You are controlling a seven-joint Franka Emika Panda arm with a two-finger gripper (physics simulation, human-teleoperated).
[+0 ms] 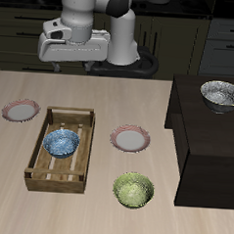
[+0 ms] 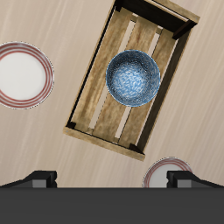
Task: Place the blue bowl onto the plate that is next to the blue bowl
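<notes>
The blue bowl sits upright inside a wooden slatted crate on the table; it also shows in the wrist view. Two look-alike pink-rimmed plates lie on the table. One plate lies beside the crate's long side and shows in the wrist view. The other plate lies off the crate's back corner and is partly hidden behind a fingertip in the wrist view. My gripper hangs high above the table behind the crate, open and empty.
A yellow-green bowl stands near the table's front edge, in front of the nearer plate. A grey-silver patterned bowl rests on a dark cabinet that stands at the side of the table.
</notes>
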